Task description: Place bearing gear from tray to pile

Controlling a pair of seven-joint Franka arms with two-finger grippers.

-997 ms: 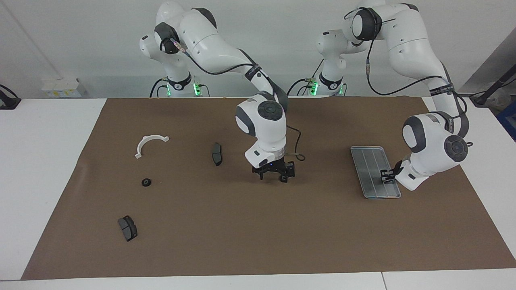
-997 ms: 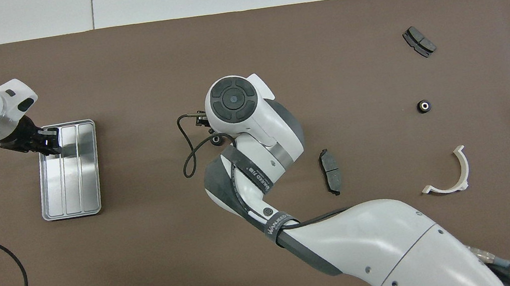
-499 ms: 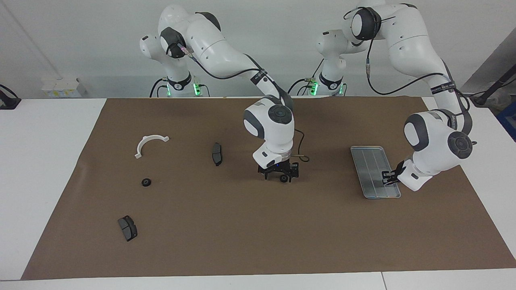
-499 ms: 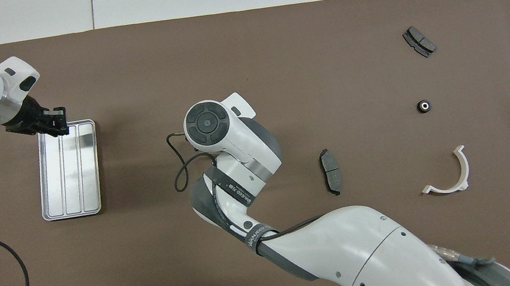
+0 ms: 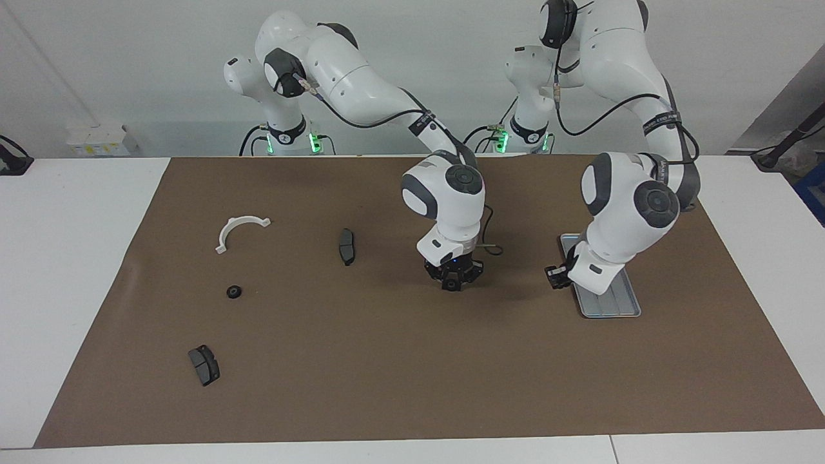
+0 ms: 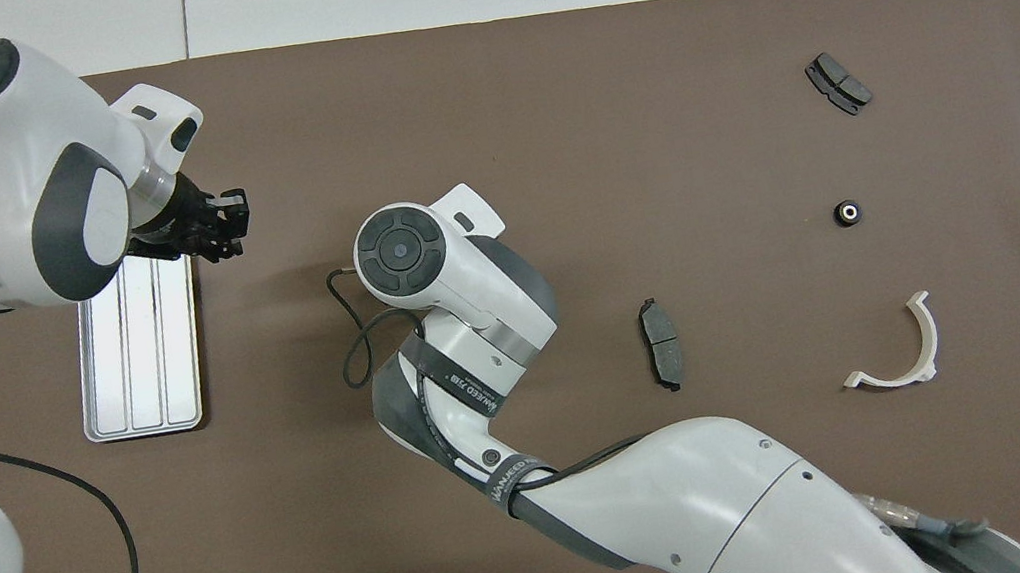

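Observation:
The silver-grey ridged tray [image 5: 612,303] lies toward the left arm's end of the table [image 6: 142,382]; no gear shows on its visible part. My left gripper [image 5: 555,276] hangs just off the tray's long edge, toward the table's middle [image 6: 226,224]. I cannot make out a gear in it. My right gripper [image 5: 452,282] points down low over the mat's middle; in the overhead view its wrist hides it. The pile lies toward the right arm's end: a white half-ring bracket [image 5: 240,231], two dark brake pads [image 5: 347,246] [image 5: 204,365] and one small black gear [image 5: 234,291].
A brown mat [image 5: 399,386] covers the table. A thin cable [image 6: 356,335] loops beside the right wrist. The two grippers are about a tray's length apart over bare mat.
My left gripper has left the tray and swung toward the table's middle. My right gripper has come down a little and closed partway. The pile has not moved.

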